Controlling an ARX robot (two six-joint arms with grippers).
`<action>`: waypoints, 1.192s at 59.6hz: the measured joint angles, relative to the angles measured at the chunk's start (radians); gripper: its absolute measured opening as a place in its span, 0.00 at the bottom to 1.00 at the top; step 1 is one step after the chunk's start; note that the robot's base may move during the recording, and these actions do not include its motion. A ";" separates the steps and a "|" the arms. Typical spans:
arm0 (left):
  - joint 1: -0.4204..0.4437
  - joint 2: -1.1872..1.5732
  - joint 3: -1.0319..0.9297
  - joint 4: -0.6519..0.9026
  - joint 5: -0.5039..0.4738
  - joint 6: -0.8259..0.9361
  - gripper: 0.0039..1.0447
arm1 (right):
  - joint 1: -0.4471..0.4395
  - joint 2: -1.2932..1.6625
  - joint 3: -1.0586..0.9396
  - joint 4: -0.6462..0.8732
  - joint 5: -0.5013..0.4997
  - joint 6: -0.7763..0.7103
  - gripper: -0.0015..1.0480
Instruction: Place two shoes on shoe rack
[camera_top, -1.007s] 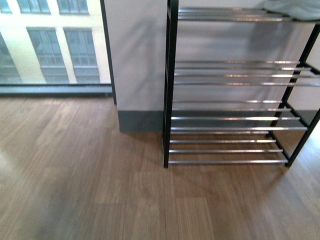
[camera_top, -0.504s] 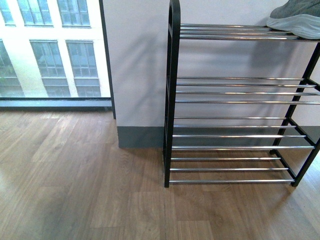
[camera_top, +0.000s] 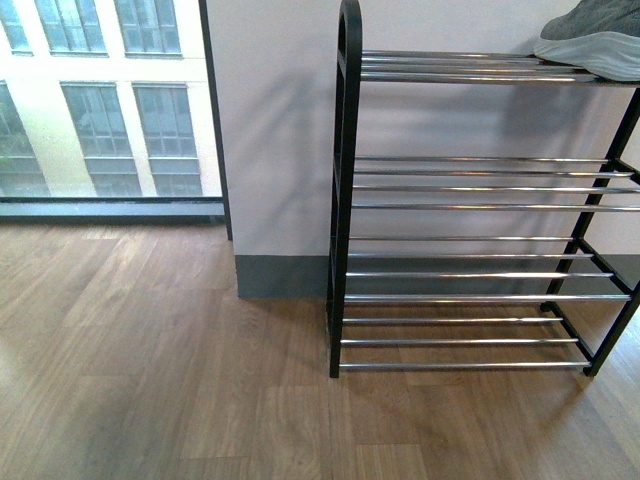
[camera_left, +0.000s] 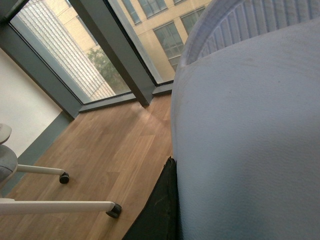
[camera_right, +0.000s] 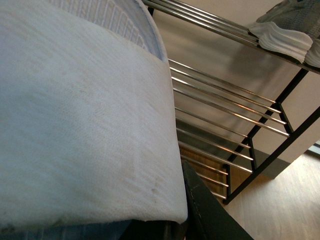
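Observation:
In the left wrist view a pale blue slide (camera_left: 250, 130) fills the right half of the frame, and my left gripper (camera_left: 171, 200) is shut on it, with one black finger (camera_left: 157, 212) against its edge. A second pale blue slide (camera_right: 85, 115) is clamped in my right gripper (camera_right: 176, 220), close beside the shoe rack (camera_right: 225, 120). The shoe rack (camera_top: 345, 200) stands against the wall, with a black frame and chrome bars. A grey sneaker (camera_top: 595, 35) rests on its top shelf at the right; its white sole (camera_right: 280, 40) also shows in the right wrist view. Neither arm appears in the front view.
A tall window (camera_top: 100, 100) with a dark frame lies left of the rack, above wooden floor (camera_top: 160, 380). A white chair base with castors (camera_left: 60, 177) stands on the floor in the left wrist view. A grey skirting (camera_top: 280, 275) runs along the wall.
The front view has shifted upward, so the rack sits lower in frame and its arched top and the grey sneaker now show. Over the last half second it hardly moved.

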 joint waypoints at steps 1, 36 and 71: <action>0.000 0.000 0.000 0.000 0.000 0.000 0.02 | 0.000 0.000 0.000 0.000 0.000 0.000 0.02; 0.000 -0.001 0.000 0.000 0.000 0.000 0.02 | 0.000 0.000 0.000 0.000 0.000 0.000 0.02; 0.000 0.002 0.000 0.000 0.000 0.000 0.02 | 0.000 0.000 -0.003 0.000 0.000 0.000 0.02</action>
